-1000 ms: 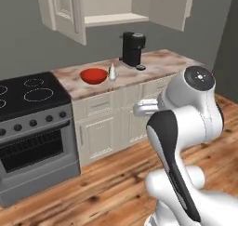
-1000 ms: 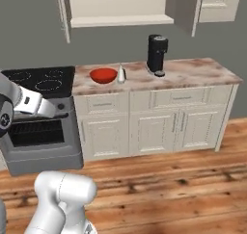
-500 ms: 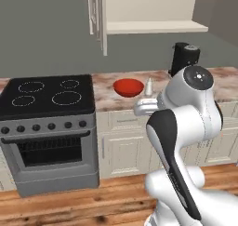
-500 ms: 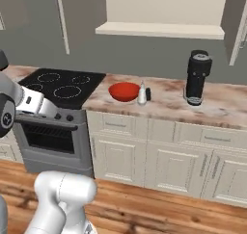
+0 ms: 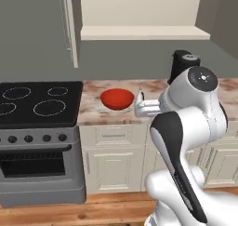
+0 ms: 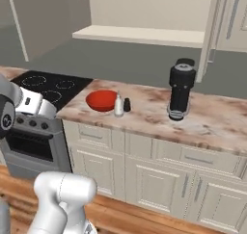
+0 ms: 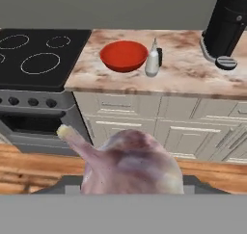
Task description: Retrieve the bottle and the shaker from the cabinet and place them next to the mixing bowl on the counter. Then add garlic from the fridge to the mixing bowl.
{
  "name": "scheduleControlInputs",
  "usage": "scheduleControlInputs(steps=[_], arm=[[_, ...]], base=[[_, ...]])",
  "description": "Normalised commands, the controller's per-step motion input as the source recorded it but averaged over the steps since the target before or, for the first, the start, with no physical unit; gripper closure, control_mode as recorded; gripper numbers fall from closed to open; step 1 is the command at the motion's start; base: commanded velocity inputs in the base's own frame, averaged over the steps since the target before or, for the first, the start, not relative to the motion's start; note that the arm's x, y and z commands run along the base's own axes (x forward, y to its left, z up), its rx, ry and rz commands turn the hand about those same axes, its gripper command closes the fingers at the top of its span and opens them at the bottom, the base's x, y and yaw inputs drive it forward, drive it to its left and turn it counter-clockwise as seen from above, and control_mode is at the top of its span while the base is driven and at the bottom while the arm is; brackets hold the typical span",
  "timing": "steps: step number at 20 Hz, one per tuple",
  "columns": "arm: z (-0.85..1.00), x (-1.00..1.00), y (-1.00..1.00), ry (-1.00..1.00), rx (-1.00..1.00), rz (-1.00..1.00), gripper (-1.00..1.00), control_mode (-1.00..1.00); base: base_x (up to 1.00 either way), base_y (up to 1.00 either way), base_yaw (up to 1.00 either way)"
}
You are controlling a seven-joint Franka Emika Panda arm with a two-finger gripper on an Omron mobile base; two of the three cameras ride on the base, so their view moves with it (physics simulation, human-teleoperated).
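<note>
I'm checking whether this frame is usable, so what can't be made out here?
- How the garlic is gripped: in the hand view, the bulb itself covers the contact.
- Shaker: in the hand view, mostly behind the bottle. It is too small for detail in the right base view.
- Coffee machine: its top is cut by the hand view's edge. In the left base view, the arm covers its lower part.
- Cabinet: its upper part is cut by the top edge of both base views.

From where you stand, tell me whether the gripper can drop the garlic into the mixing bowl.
Probably not yet. The garlic hangs out over the floor, well short of the counter; nothing covers the mixing bowl.
</note>
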Motion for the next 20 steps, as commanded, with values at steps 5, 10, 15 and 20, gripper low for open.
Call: scheduleControlInputs(steps=[5, 10, 15, 20], arm=[[0.0, 0.0, 0.0, 0.0, 0.0, 0.0, 1.0, 1.0], [0.0, 0.0, 0.0, 0.0, 0.0, 0.0, 1.0, 1.0], [0.0, 0.0, 0.0, 0.0, 0.0, 0.0, 1.0, 1.0], [0.0, 0.0, 0.0, 0.0, 0.0, 0.0, 1.0, 1.0]], base=[[0.92, 0.0, -0.19], [0.65, 0.02, -0.27], [0.37, 0.37, -0.15], [0.27, 0.23, -0.02]])
